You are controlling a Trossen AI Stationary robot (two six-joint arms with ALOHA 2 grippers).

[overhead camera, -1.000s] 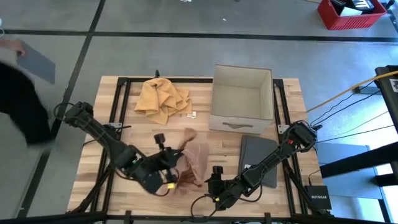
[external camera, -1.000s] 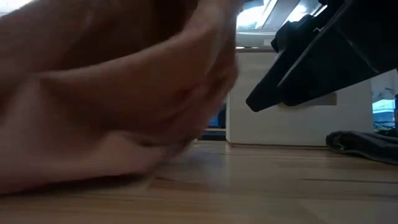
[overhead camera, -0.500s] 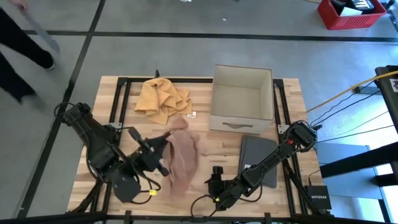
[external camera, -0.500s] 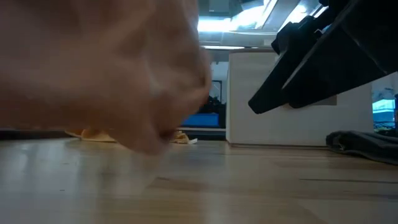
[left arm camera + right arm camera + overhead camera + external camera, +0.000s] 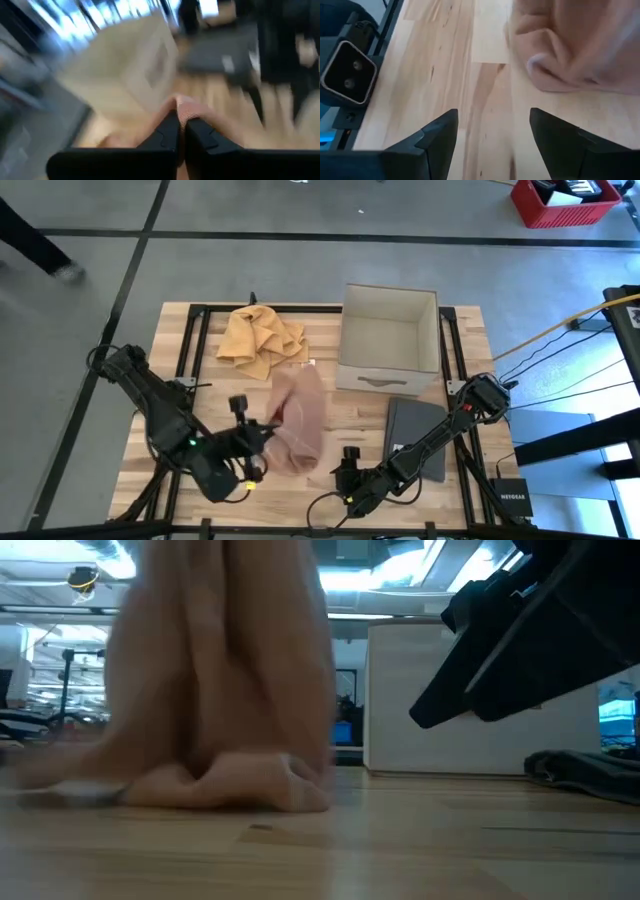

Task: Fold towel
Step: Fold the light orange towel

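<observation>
The pinkish-tan towel [image 5: 300, 420] stands in a bunched column at the table's middle, and my left gripper [image 5: 272, 428] is shut on its left side. In the low view the towel [image 5: 225, 670] hangs in upright folds. My right gripper [image 5: 347, 468] stands open just right of the towel near the front edge, low over the wood; its wrist view shows bare table between its fingers [image 5: 492, 130] and the towel [image 5: 570, 50] ahead of them, untouched. My left gripper pinches a bunched bit of the towel [image 5: 187, 112] between its two shut fingers; edge or fold, I cannot tell. The fingers come slanting down from the table's left. The towel hangs below the hold, and its lower end [image 5: 230, 785] rests crumpled on the table.
A yellow cloth [image 5: 262, 340] lies crumpled at the far left. An open cardboard box [image 5: 388, 340] stands at the far right, a folded grey cloth [image 5: 415, 438] in front of it. The low camera [image 5: 347, 72] sits at the near edge.
My left gripper has risen and carried the towel away from the near edge. The towel, bunched low close to the low camera before, is now drawn up into a hanging column with only its lower end on the table.
</observation>
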